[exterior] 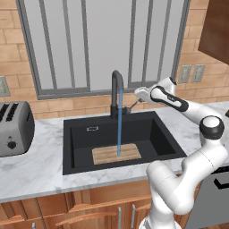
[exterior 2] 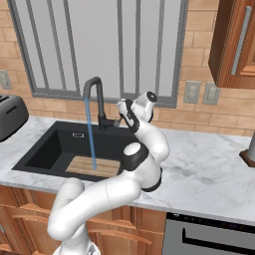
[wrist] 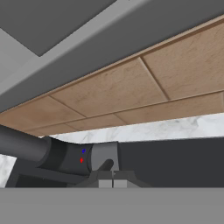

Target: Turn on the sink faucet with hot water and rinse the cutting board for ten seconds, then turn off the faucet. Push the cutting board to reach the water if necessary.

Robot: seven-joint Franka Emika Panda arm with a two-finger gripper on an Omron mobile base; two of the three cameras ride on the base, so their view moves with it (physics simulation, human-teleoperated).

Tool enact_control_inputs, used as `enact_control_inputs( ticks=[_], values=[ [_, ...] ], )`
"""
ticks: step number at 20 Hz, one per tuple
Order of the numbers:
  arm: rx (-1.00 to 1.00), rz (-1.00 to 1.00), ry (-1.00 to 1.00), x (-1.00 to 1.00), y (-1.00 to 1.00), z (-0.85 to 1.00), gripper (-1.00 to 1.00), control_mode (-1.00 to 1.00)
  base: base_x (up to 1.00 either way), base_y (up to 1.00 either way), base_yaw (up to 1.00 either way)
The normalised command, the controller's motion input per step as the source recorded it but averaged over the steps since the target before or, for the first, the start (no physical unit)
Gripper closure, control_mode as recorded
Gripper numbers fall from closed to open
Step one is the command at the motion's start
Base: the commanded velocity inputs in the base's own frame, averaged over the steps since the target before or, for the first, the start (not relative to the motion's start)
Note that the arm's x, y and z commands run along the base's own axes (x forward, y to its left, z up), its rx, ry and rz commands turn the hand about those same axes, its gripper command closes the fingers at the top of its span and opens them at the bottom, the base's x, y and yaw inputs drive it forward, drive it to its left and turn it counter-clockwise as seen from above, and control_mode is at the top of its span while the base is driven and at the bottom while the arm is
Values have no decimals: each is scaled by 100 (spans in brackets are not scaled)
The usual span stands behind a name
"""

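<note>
The matte-black gooseneck faucet (exterior: pixel 117 91) (exterior 2: pixel 94 94) stands behind the black sink (exterior: pixel 80 152) (exterior 2: pixel 45 149). A thin blue stream of water (exterior: pixel 119 127) (exterior 2: pixel 91 137) falls straight from the spout onto the light-wood cutting board (exterior: pixel 112 155) (exterior 2: pixel 82 167), which lies flat on the basin floor. My gripper (exterior: pixel 134 104) (exterior 2: pixel 119 118) (wrist: pixel 113 183) is at the right of the faucet base, its tips right at the small grey lever (exterior: pixel 129 108) (wrist: pixel 105 157). In the hand view the fingers are pressed together, shut, just below the lever.
A silver toaster (exterior: pixel 13 129) (exterior 2: pixel 10 117) sits on the marble counter (exterior: pixel 36 170) (exterior 2: pixel 209 169) left of the sink. A window and brick wall rise behind the faucet. A wooden cabinet (exterior 2: pixel 234 45) hangs at the upper right.
</note>
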Motion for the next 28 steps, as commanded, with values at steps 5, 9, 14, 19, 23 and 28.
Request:
enact_control_inputs(
  ticks=[5,9,14,19,23,28],
  values=[
    [0,0,0,0,0,0,100,-100,0,0,0],
    [0,0,0,0,0,0,100,-100,0,0,0],
    [0,0,0,0,0,0,100,-100,0,0,0],
    [0,0,0,0,0,0,100,-100,0,0,0],
    [0,0,0,0,0,0,100,-100,0,0,0],
    [0,0,0,0,0,0,100,-100,0,0,0]
  ],
)
